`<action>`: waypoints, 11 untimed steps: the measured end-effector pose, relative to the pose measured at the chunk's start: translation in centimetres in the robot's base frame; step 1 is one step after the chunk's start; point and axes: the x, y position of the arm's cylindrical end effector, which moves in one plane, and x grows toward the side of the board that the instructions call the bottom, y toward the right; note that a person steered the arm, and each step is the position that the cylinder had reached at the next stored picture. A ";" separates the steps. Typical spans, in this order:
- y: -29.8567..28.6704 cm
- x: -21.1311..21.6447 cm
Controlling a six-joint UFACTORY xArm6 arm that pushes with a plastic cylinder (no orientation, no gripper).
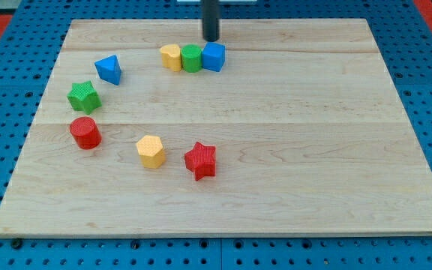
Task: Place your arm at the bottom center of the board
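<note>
Nearest edge: bottom centre of the wooden board (223, 217), the target spot, lies bare.
Middle: red star (200, 160) sits almost on the path down, yellow hexagon further left; swerving could knock either.
Far: my tip (211, 39) hovers just behind the blue cube (214, 57) beside the green block (192, 58).
Claw: none, just a rod.

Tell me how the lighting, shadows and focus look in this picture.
Camera view: even, soft light across the wooden board, no strong glare; each block, such as the red star and the yellow hexagon, throws only a small faint shadow at its base; blocks and wood grain are fairly sharp; my tip looks dark and featureless, just above the blue cube; the board's edges narrow toward the view's top.
</note>
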 end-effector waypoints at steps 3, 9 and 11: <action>10.9 0.2; 2.2 37.2; -10.0 35.8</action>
